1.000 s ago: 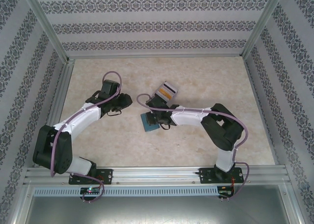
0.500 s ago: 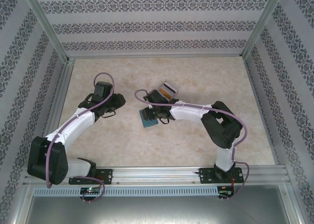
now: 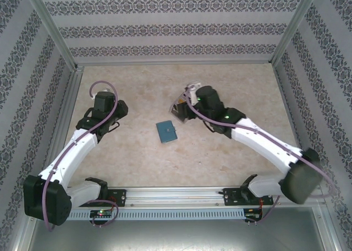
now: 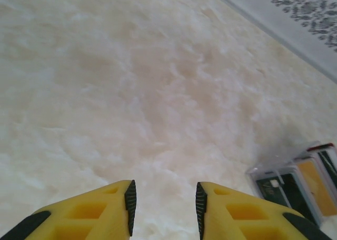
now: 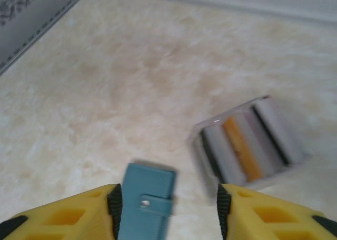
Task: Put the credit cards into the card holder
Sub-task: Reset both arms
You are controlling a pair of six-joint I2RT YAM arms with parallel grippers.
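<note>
Lying closed: card holder (image 3: 166, 132) | left fingers (image 4: 105, 208) apart, empty | right fingers (image 5: 84, 211) apart, empty

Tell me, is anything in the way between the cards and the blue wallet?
Nothing visible. Only bare table lies between the cards in their clear box and the blue wallet. The wallet looks closed, though, its tab fastened, so it would likely need opening first.
</note>
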